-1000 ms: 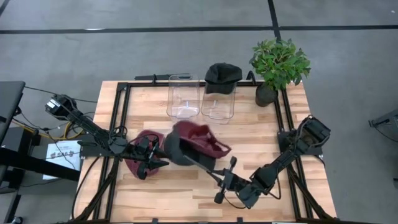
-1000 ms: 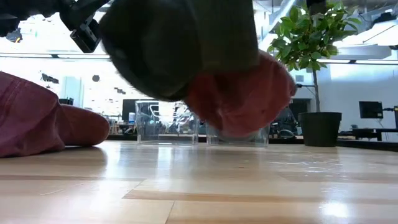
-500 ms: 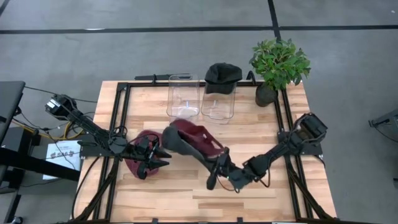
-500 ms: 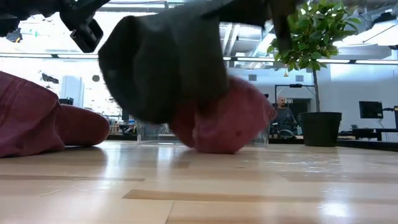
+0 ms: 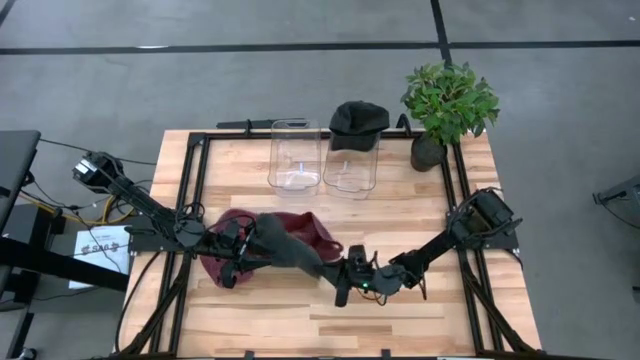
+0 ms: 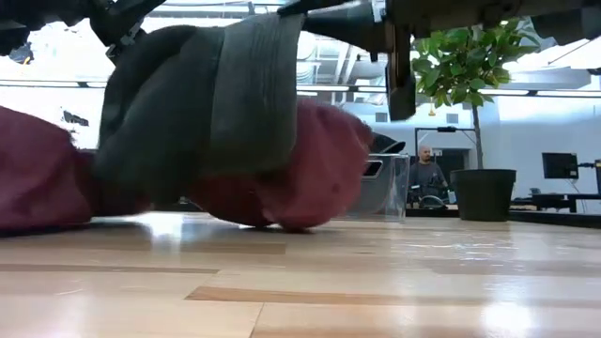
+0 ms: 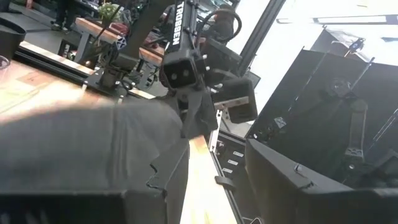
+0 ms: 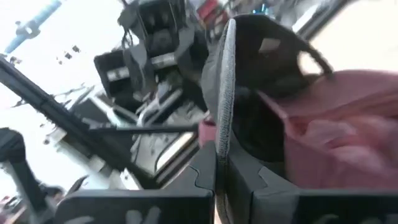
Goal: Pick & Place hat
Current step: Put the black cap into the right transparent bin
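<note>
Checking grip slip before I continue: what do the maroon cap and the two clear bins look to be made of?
The maroon cap with a dark lining looks like soft woven cloth, matte: it folds and sags where the right end effector pinches it. The two clear square bins look like rigid glossy plastic, perhaps acrylic: see-through walls with bright edges.

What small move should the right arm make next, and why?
Probably keep the right gripper shut and go on moving the hat. Its fingers are shut on the brim of the maroon hat, which still hangs from them, overlapping the other hat by the left gripper.
</note>
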### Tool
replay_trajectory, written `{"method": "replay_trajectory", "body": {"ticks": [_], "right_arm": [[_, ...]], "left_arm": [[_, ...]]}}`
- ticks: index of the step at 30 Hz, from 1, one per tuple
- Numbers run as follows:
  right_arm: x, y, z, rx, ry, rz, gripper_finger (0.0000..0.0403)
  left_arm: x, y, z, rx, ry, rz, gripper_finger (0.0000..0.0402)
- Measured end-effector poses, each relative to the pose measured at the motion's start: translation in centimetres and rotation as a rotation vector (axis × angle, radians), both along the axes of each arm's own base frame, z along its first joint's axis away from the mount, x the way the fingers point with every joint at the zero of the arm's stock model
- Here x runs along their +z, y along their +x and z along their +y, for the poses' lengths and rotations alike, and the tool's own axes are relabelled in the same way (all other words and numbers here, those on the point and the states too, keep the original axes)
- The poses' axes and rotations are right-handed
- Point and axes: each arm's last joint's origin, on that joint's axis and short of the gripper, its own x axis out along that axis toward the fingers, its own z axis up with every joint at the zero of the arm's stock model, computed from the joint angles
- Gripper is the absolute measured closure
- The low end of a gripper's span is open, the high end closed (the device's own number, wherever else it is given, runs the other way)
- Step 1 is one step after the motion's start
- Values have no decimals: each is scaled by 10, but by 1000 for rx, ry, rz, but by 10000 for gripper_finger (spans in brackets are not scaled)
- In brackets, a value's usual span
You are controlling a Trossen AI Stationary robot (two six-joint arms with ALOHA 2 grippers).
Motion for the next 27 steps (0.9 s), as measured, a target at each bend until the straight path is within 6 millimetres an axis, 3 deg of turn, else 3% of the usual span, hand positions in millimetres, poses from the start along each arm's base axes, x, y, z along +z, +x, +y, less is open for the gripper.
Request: {"method": "replay_trajectory", "body": {"ticks": [10,17,24,27], "right_arm": [[17,-4,-3,-185,-112,-96,396],[27,-8,-1,-216,-148,-156,395],[46,-25,10,-225,-235,-258,397],[49,-29,16,-236,-304,-225,396]], "left_arm": [[0,0,0,0,0,-1,246],[0,0,0,0,0,-1,246],[0,0,0,0,0,0,246],[0,0,0,0,0,0,246]]}}
